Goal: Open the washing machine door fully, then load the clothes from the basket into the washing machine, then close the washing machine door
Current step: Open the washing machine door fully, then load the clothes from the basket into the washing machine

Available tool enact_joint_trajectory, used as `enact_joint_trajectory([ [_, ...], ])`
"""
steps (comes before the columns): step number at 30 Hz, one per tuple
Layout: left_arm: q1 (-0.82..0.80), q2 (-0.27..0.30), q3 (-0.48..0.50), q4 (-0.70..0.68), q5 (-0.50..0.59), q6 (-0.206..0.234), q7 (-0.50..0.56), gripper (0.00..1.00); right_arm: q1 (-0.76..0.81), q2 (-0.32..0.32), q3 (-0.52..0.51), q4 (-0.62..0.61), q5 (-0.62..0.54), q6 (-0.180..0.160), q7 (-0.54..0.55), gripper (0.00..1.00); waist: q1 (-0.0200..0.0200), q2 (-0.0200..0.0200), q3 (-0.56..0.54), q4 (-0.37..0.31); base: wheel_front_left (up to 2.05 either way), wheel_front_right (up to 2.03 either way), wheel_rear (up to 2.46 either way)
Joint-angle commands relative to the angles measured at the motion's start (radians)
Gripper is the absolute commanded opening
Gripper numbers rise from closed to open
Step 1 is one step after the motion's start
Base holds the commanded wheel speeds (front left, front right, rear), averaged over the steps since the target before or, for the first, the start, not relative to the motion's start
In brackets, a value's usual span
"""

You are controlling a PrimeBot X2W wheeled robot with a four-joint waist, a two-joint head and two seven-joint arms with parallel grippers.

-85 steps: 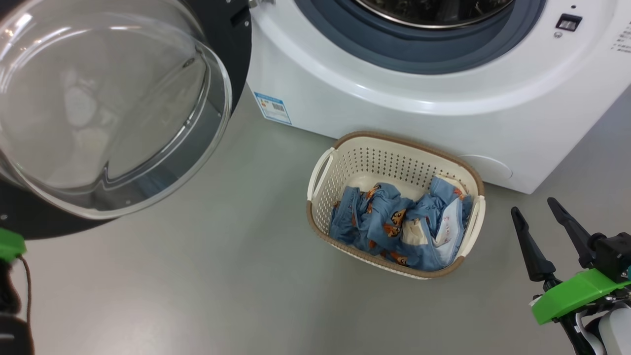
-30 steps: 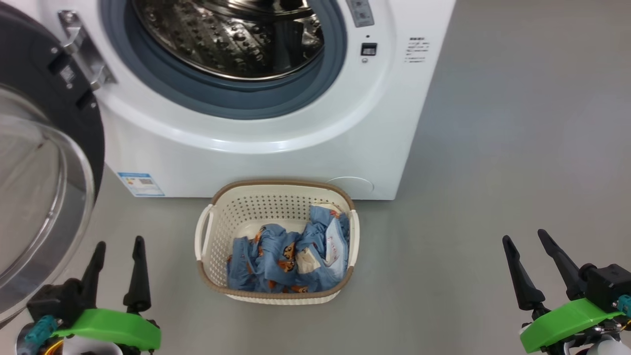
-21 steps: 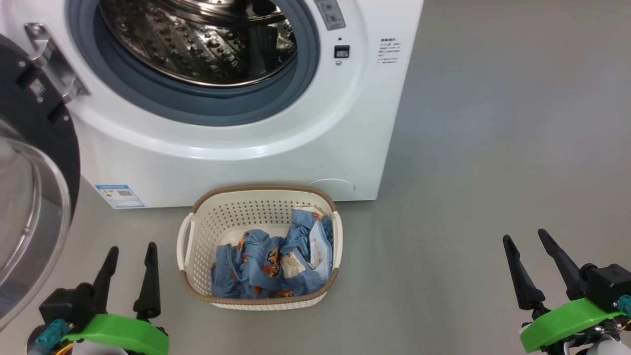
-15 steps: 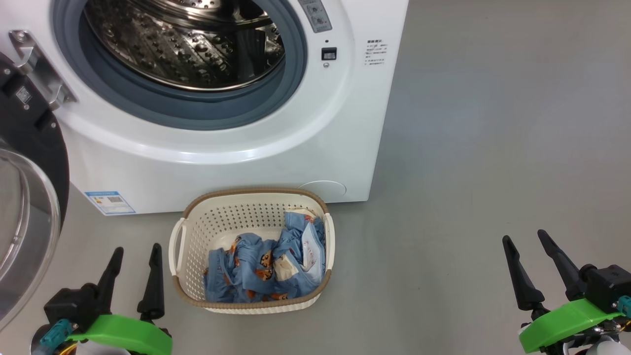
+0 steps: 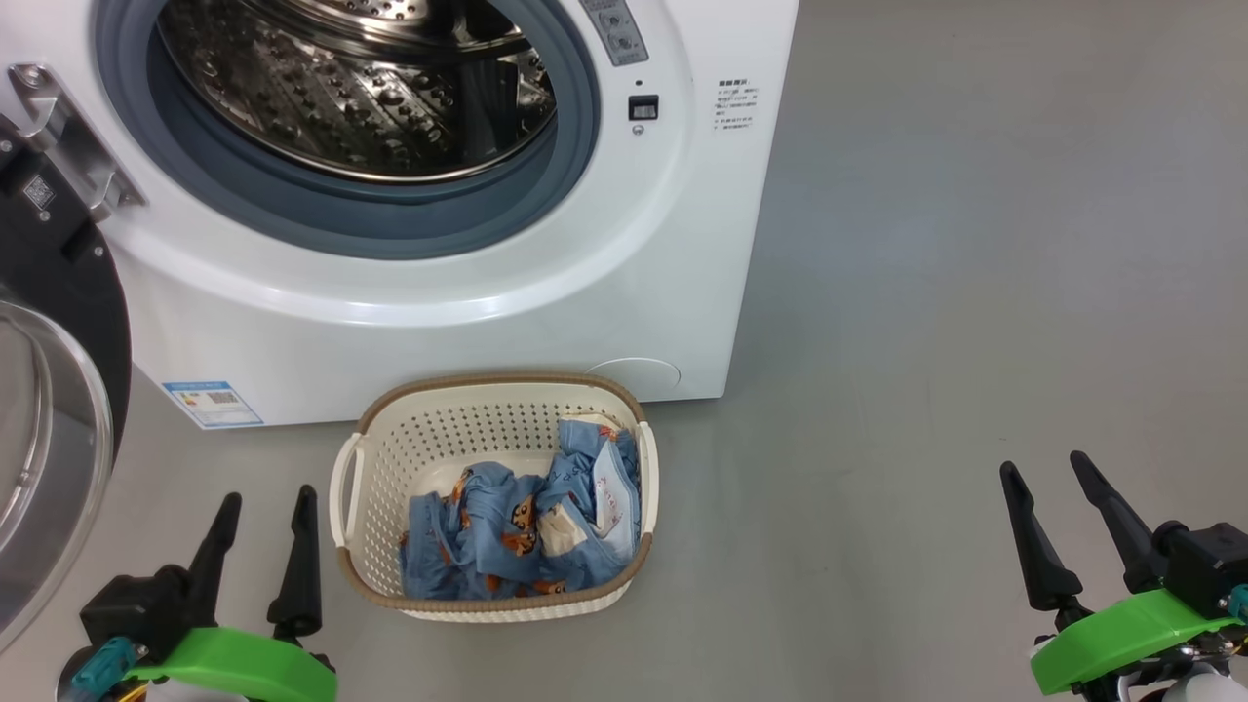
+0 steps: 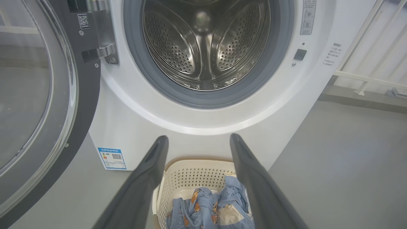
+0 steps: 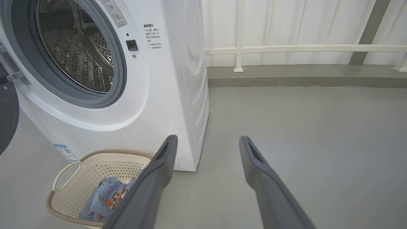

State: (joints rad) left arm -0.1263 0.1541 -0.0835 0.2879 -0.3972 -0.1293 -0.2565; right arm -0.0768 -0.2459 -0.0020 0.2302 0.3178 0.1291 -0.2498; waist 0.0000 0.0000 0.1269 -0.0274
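Cut off or hidden first. You get only part of the washing machine door [image 6: 35,95]: it is swung open to the left of your left pincer [image 5: 268,499], with its glossy black rim and clear bulging glass running off the frame edge. The top of the washing machine [image 5: 468,312] is cropped too. The clothes [image 5: 517,536] lie crumpled together, so you cannot count the garments. In both wrist views your own dark fingers cover part of them. The print on the label sticker [image 5: 213,404] is too small to read.

Both pincers have their fingers apart and hold nothing.

The basket [image 5: 458,439] sits on the grey floor [image 5: 926,341] just right of the left pincer and well left of the right pincer [image 5: 1043,466]. It is close against the machine's front; whether it touches, you cannot tell. It is oval, of cream perforated plastic, with a brown woven-look rim. The clothes inside are soft light blue fabric with orange-brown bears.

Ahead of the left pincer is the drum [image 5: 361,88], of shiny perforated steel, inside a smooth grey-blue rubber ring [image 5: 390,219].
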Motion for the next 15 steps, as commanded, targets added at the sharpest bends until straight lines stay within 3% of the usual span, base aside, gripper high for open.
enact_joint_trajectory([
  [1,-0.016,0.028,0.036,-0.023,0.002,-0.001,-0.005,1.0,0.013,-0.01,0.017,-0.028,0.002,0.002,-0.012,1.0,0.0,0.0,0.002,0.001,0.0,0.0,0.0],
  [9,-0.017,0.026,0.031,-0.034,-0.007,-0.001,-0.005,1.0,0.01,-0.008,0.016,-0.031,-0.001,0.002,-0.012,1.0,0.0,0.0,0.007,0.005,0.03,-0.03,0.0],
  [15,-0.02,0.033,0.024,-0.038,-0.012,-0.001,-0.005,1.0,0.005,-0.008,0.015,-0.032,-0.001,0.002,-0.012,1.0,0.0,0.0,0.015,0.007,0.65,-0.65,0.0],
])
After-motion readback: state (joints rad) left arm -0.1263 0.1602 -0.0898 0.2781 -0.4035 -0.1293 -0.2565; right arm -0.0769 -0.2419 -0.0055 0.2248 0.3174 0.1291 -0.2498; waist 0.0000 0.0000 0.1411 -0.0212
